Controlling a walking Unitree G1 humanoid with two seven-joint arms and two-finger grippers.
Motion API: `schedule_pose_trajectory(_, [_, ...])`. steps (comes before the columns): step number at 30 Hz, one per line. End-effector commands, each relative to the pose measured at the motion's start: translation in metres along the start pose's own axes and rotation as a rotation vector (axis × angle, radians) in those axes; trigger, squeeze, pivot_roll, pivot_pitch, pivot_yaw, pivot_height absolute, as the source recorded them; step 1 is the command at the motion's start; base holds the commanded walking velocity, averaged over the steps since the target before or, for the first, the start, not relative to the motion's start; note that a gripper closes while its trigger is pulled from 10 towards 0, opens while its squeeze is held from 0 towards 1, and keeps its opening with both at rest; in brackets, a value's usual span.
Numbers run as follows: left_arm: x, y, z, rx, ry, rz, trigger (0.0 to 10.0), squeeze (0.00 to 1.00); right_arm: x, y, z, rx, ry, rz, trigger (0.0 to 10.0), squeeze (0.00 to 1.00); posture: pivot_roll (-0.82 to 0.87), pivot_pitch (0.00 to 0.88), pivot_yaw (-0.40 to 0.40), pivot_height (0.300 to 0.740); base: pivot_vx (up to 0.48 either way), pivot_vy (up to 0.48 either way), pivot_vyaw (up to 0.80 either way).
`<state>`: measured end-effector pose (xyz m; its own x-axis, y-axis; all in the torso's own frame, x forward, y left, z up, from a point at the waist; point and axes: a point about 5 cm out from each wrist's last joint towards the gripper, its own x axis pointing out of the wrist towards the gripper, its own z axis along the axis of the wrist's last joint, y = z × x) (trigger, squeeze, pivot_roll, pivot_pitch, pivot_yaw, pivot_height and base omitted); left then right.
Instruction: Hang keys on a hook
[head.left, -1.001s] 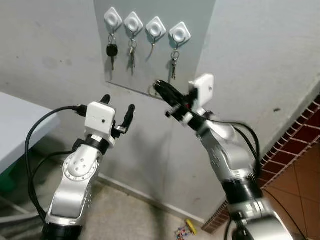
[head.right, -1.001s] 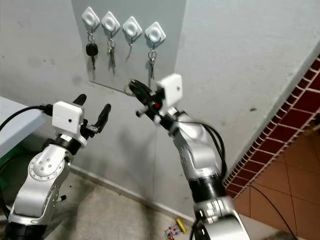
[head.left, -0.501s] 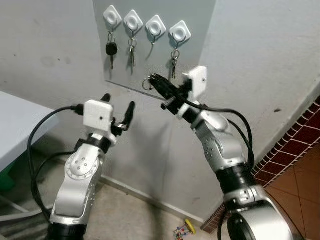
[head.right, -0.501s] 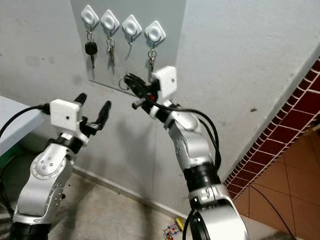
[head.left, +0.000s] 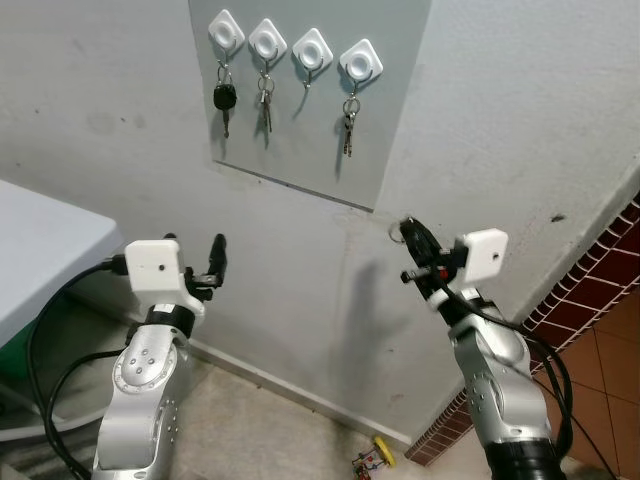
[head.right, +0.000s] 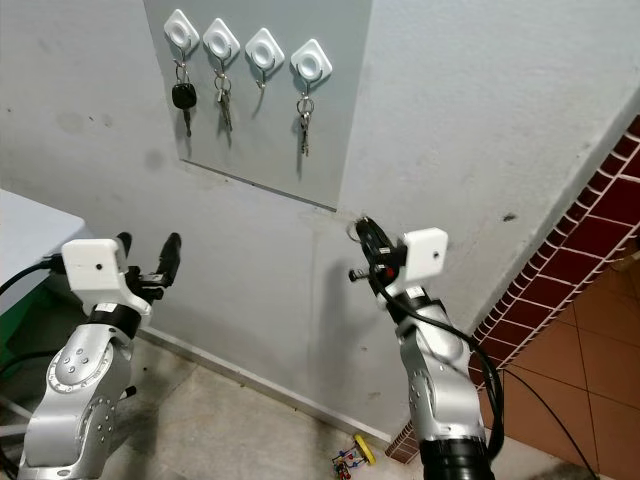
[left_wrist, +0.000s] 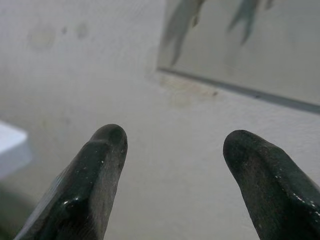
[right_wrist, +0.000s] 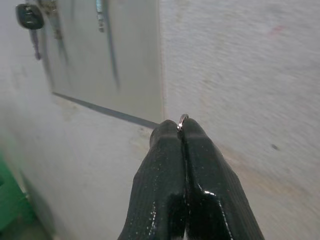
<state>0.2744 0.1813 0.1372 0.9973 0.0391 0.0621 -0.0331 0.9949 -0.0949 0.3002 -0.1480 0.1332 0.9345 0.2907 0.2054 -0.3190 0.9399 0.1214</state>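
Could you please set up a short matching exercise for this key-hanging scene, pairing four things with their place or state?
Things:
1. black-headed key
2. third hook
3. right gripper
4. left gripper

Places or states:
A. fingers apart, holding nothing
B. hangs from the leftmost hook on the board
C. bears no key bunch
D. fingers pinched on a small metal ring, below and to the right of the board

Pairs: 1-B, 2-C, 3-D, 4-A
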Motion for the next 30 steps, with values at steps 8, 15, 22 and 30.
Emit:
schedule_pose_trajectory(8, [0.004, 0.007, -0.011, 0.015, 0.083, 0.02, 10.0, 0.0, 0.007, 0.015, 0.009, 0.015, -0.04, -0.019, 10.0, 0.0, -0.09, 0.0, -0.021, 0.74, 0.0, 0.164, 0.0])
schedule_pose_trajectory(15, [0.003, 0.001, -0.015, 0.007, 0.099, 0.011, 10.0, 0.0, 0.013, 0.018, 0.01, 0.011, -0.034, -0.01, 10.0, 0.0, -0.09, 0.0, -0.028, 0.74, 0.0, 0.374, 0.0])
schedule_pose_trajectory(22, [0.003, 0.0, -0.015, -0.001, 0.102, 0.015, 10.0, 0.0, 0.014, 0.017, 0.009, 0.004, -0.014, -0.016, 10.0, 0.0, -0.08, 0.0, -0.033, 0.74, 0.0, 0.428, 0.0])
schedule_pose_trajectory(30, [0.005, 0.001, -0.012, -0.001, 0.091, 0.02, 10.0, 0.0, 0.014, 0.017, 0.007, 0.006, 0.0, -0.02, 10.0, 0.0, -0.08, 0.0, -0.032, 0.74, 0.0, 0.48, 0.0])
